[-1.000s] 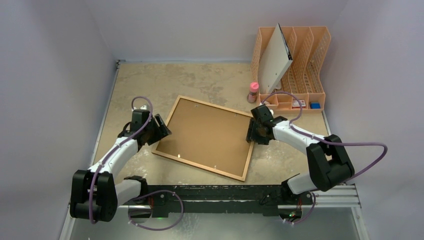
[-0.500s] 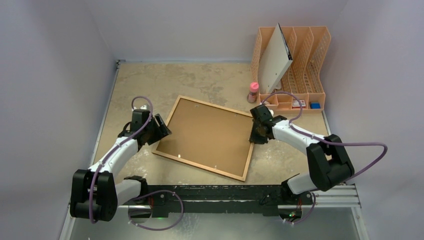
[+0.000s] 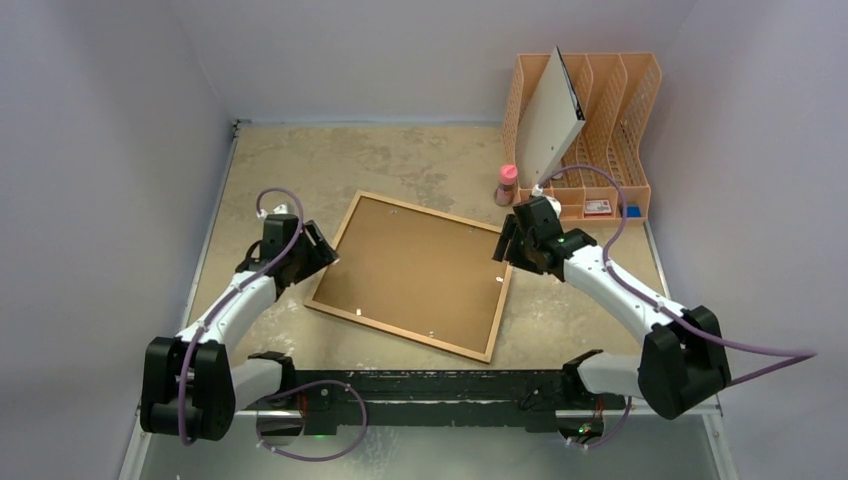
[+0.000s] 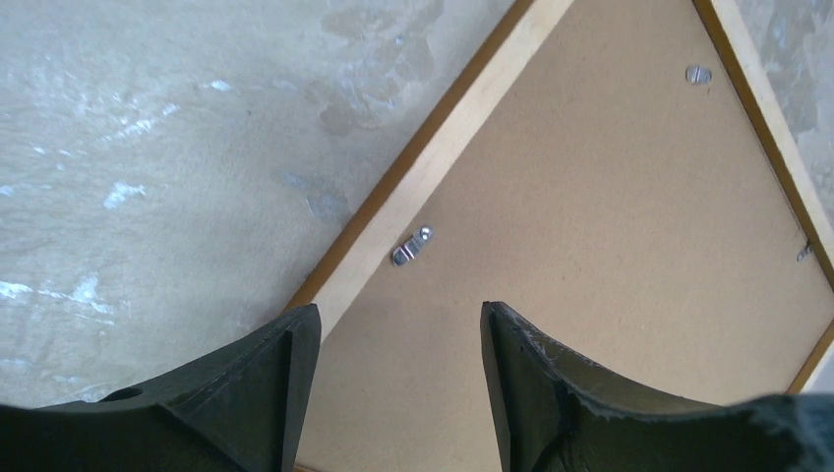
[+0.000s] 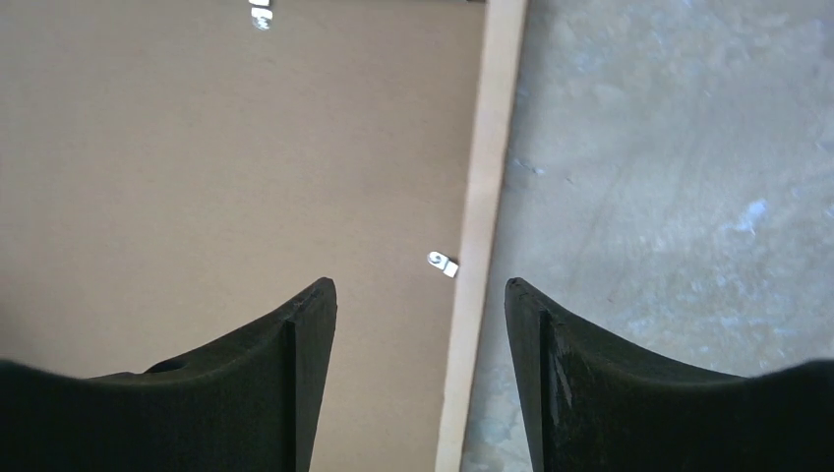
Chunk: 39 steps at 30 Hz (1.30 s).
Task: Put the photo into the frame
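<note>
The frame (image 3: 398, 331) lies flat and skewed in the middle of the table, its light wooden rim around a plain brown backing board (image 3: 415, 275). The photo is hidden. My left gripper (image 3: 322, 250) hovers open over the frame's left edge. In the left wrist view the rim (image 4: 462, 118) and a small metal clip (image 4: 411, 246) lie just ahead of the open left gripper (image 4: 398, 310). My right gripper (image 3: 503, 243) is open above the right edge. In the right wrist view the open right gripper (image 5: 419, 285) straddles the rim (image 5: 492, 147) near a clip (image 5: 444, 264).
A peach file organizer (image 3: 610, 130) stands at the back right with a white board (image 3: 552, 120) leaning in it. A pink bottle (image 3: 508, 184) stands just beyond the frame's far right corner. A black rail (image 3: 450, 385) runs along the near edge.
The right gripper closed at the frame's right edge, then opened and lifted back a little, its elbow swinging out to the right. The left gripper has barely shifted. The frame has stayed put.
</note>
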Each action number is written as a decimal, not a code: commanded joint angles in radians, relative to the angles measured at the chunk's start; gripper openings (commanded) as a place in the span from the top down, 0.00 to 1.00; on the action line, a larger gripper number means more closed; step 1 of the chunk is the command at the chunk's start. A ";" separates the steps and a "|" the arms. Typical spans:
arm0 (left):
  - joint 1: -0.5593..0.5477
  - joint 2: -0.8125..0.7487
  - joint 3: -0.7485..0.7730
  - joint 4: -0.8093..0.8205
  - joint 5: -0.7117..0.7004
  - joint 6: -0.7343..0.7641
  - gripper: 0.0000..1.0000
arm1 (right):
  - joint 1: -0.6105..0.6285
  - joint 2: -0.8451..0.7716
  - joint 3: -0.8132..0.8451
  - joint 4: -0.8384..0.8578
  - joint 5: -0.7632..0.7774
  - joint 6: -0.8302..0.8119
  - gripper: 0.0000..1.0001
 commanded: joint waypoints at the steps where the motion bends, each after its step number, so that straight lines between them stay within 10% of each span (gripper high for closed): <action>1: -0.001 0.021 0.028 0.097 -0.094 -0.037 0.37 | -0.001 0.018 0.036 0.096 -0.073 -0.062 0.34; 15: -0.001 0.032 -0.128 0.210 -0.117 -0.019 0.49 | 0.220 0.288 0.140 0.411 -0.277 0.048 0.42; 29: -0.001 -0.019 -0.177 0.074 -0.084 -0.068 0.91 | 0.315 0.438 0.248 0.454 -0.305 0.063 0.44; 39: -0.001 -0.101 -0.204 0.024 -0.050 -0.085 0.90 | 0.494 0.717 0.463 0.608 -0.294 0.258 0.47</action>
